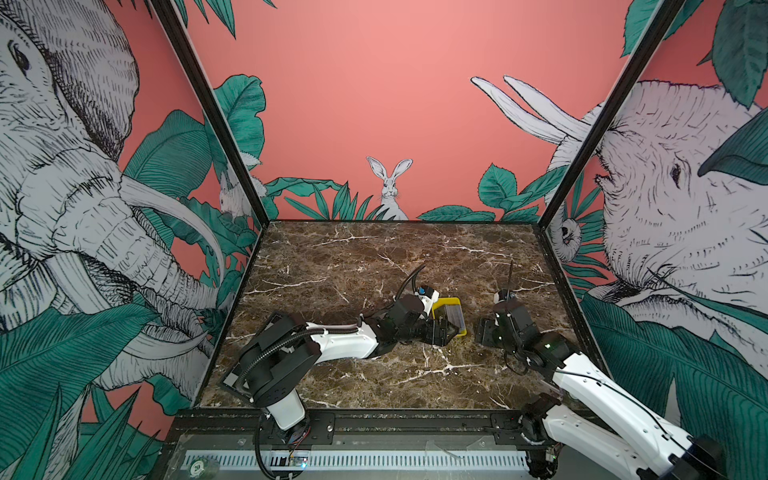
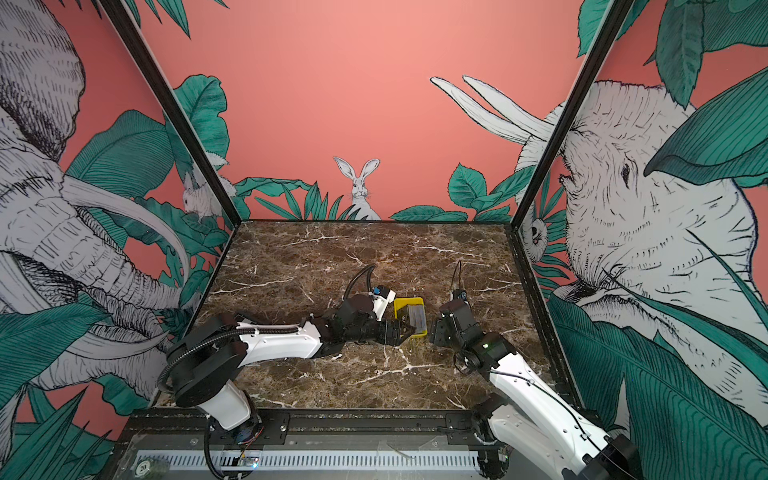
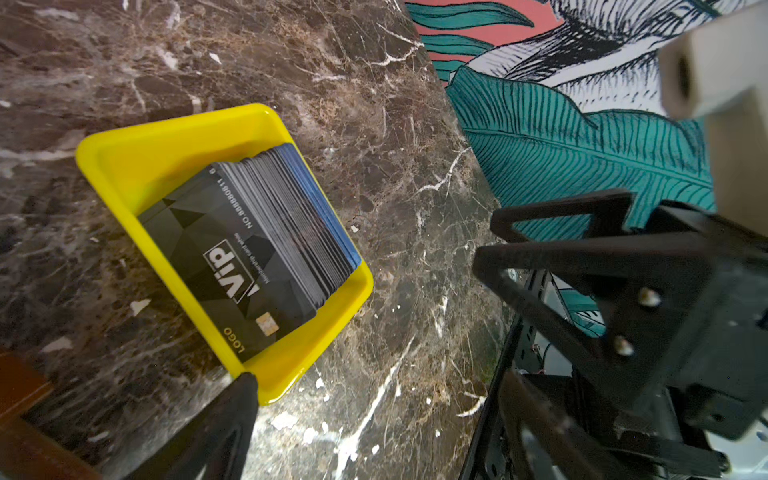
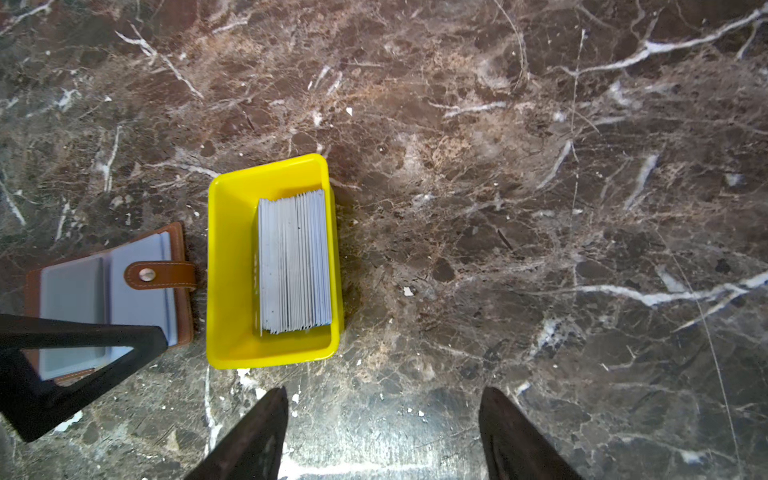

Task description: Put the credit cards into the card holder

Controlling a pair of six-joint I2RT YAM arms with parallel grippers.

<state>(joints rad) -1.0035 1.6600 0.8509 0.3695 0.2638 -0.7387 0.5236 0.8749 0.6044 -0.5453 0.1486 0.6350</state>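
While both my arms hang low over the brown, white-veined marble tabletop (image 4: 540, 208), the credit cards (image 3: 232, 257), a stack of thin black plastic cards, stand on edge and lean inside a yellow rectangular plastic tray (image 3: 137, 153) that sits right of centre, about mid-depth in both top views. The stack hugs the tray's right wall and the left half of the tray floor is bare; the front card shows white "Vip" lettering, a gold chip and "LOGO". The card holder (image 4: 141, 307), a small tan-brown leather booklet with greyish clear sleeves, lies open and flat just left of the tray, beside its near half. A thin strip of marble runs between them, and the snap tab is folded over the right sleeve. My left gripper (image 1: 448, 331) reaches in from the left to that spot, jaws spread wide, nothing pinched. One of its black triangular fingers (image 4: 83, 330) hangs over the holder's near part. In the left wrist view a fingertip (image 3: 232, 407) overlaps the tray's near-left corner; I can't tell if it touches. My right gripper (image 1: 484, 330) sits just right of the tray, slightly nearer, jaws also spread, only bare marble between its fingers (image 4: 262, 432). In both top views the holder is hidden under my left gripper.
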